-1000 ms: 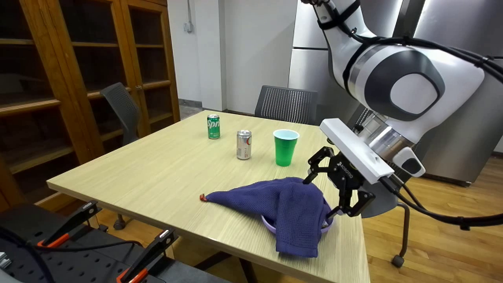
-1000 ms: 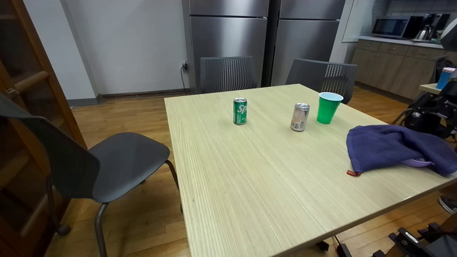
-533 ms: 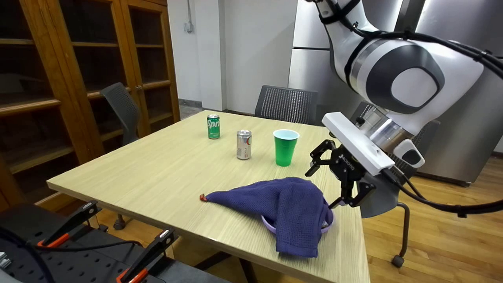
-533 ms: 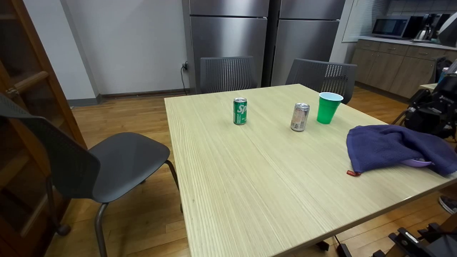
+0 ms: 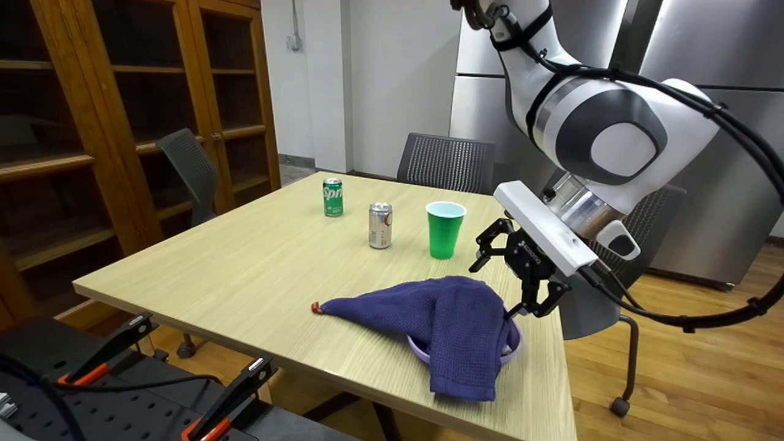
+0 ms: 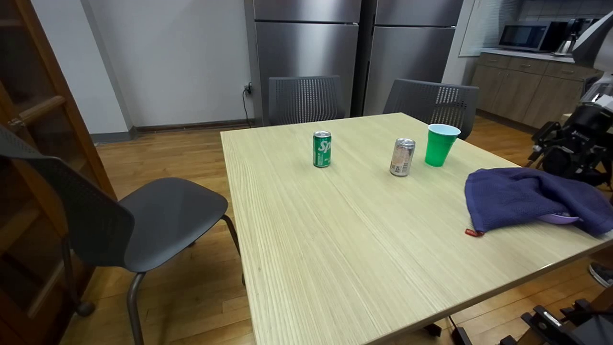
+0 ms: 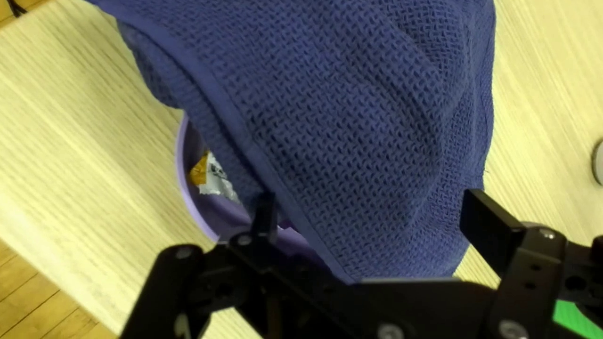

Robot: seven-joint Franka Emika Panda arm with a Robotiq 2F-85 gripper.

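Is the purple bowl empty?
Not empty: the wrist view shows a silver wrapper inside the bowl, beside the towel. How full is hidden.

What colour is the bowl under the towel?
The bowl is light purple; the wrist view shows it best.

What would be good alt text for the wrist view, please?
A blue towel is draped over a purple bowl on a pale table, with gold and silver wrapping visible inside the bowl. At the bottom, the black pincer stands open; part of a green cup shows at lower right.
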